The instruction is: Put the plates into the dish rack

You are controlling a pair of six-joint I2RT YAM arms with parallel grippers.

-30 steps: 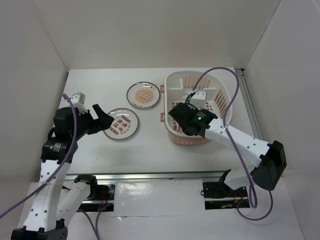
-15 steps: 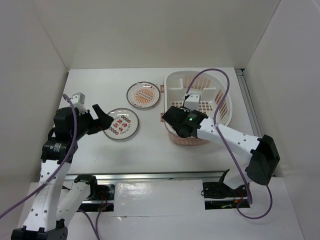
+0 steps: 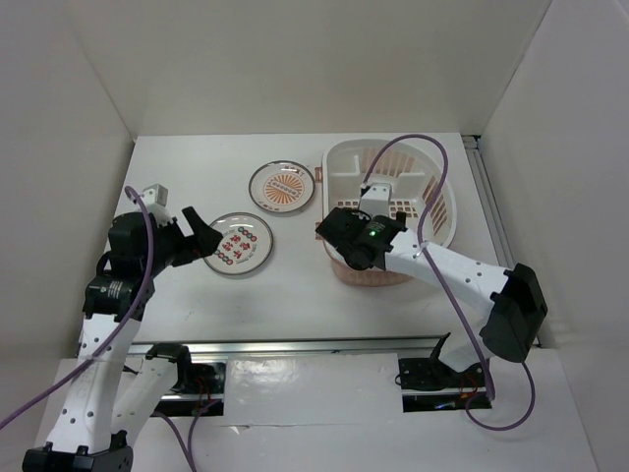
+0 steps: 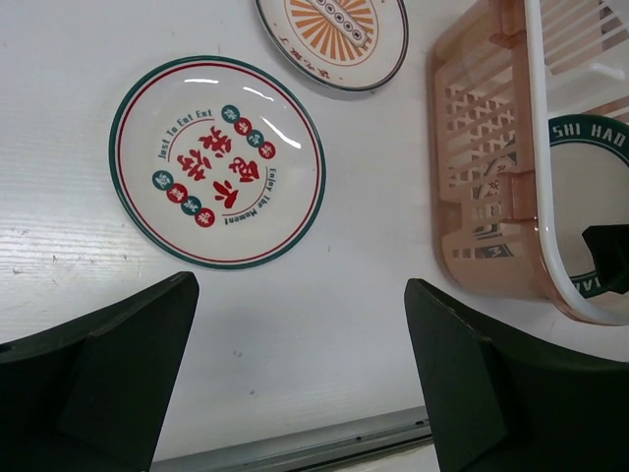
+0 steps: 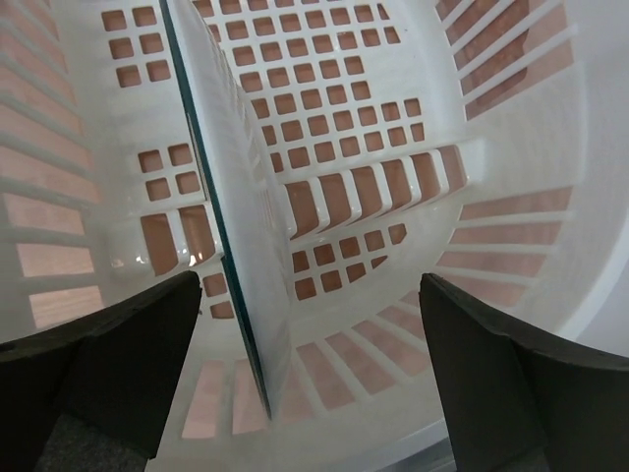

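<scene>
Three plates (image 4: 217,162) (image 4: 334,29) (image 4: 590,197), one dish rack (image 4: 486,167)

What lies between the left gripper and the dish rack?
The red-character plate, flat on the table, sits between the left gripper and the dish rack; the top view shows it.

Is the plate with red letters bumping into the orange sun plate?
Apart. The left wrist view shows a strip of bare white table between the red-letter plate and the orange plate; the top view shows the same gap.
</scene>
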